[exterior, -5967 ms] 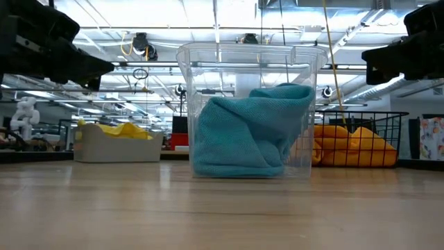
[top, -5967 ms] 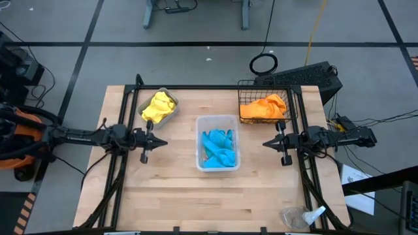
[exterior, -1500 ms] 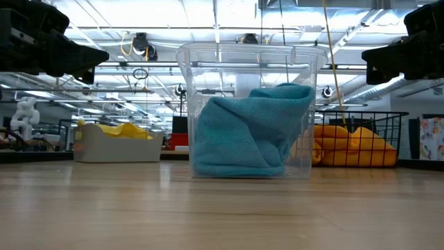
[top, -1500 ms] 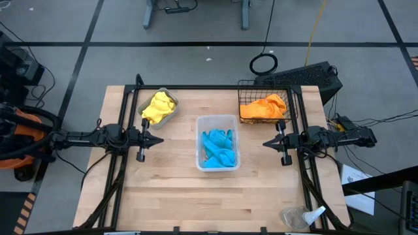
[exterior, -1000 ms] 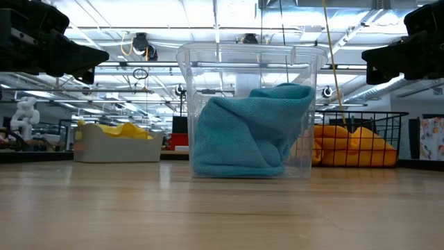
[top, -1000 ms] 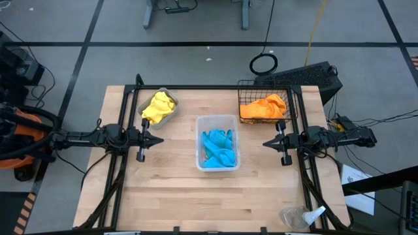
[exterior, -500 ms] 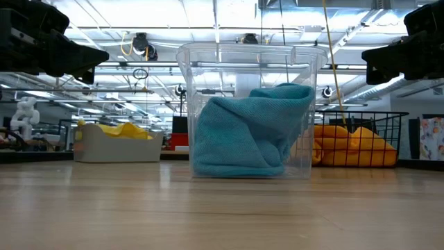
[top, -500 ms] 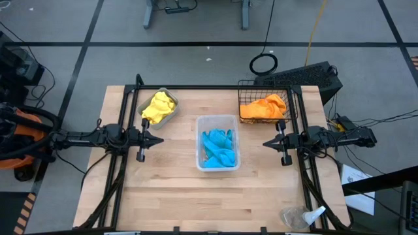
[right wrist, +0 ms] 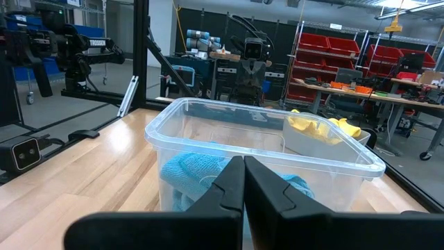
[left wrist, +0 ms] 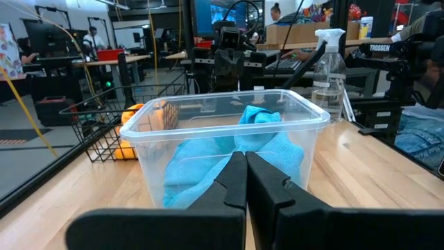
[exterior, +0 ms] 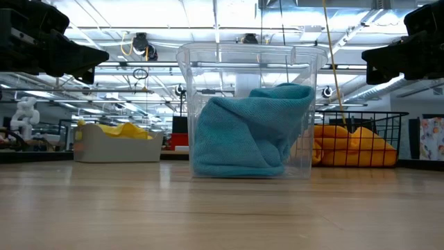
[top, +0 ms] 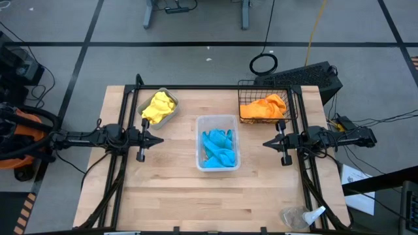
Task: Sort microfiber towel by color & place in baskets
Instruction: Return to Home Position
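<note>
Pressing flat together, the jaws of the left gripper (top: 160, 141) held nothing, and it hung above the table (top: 170, 189) on the 9 o'clock side of the clear tub (top: 218, 119), apart from it. Across at 3 o'clock, the right gripper (top: 265, 143) was its mirror: jaws closed tight, empty, tip aimed at the tub and not touching its wall. Between them the tub sat mid-table with the blue towels (top: 217, 150) bunched inside. Out at 11 o'clock from the tub, the yellow towels (top: 159, 106) lay heaped in the grey bin (exterior: 118, 151). At 1 o'clock, the orange towels (top: 263, 108) filled the black wire basket (top: 264, 83). Down at the table's 5 o'clock corner lay a clear spray bottle with a white nozzle, well apart from everything.
</note>
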